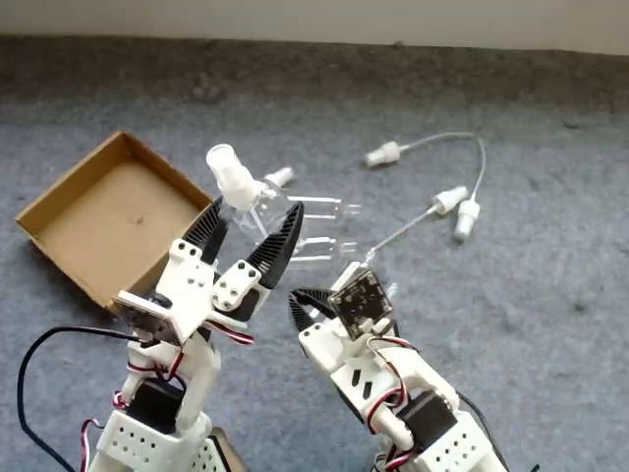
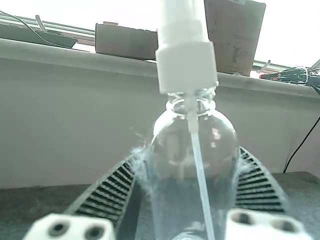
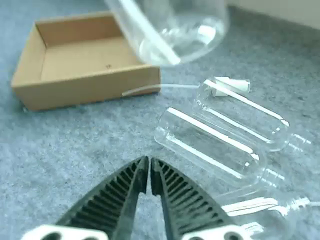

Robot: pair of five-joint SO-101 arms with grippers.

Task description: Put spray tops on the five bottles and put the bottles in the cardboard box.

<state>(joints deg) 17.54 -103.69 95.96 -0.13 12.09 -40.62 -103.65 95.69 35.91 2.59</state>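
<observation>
Gripping a clear bottle [image 1: 257,204], your left gripper [image 1: 256,213] has its jaws clamped on the bottle's body and holds it above the grey carpet [image 1: 531,315], just beside the cardboard box [image 1: 61,194]. A white spray top [image 1: 228,169] sits on the neck, its tube inside the bottle. Your right gripper [image 3: 149,165] has its jaws together with nothing between them, near two lying bottles [image 3: 210,145].

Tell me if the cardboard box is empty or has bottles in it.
Empty: the cardboard box has a bare floor, with nothing lying inside.
</observation>
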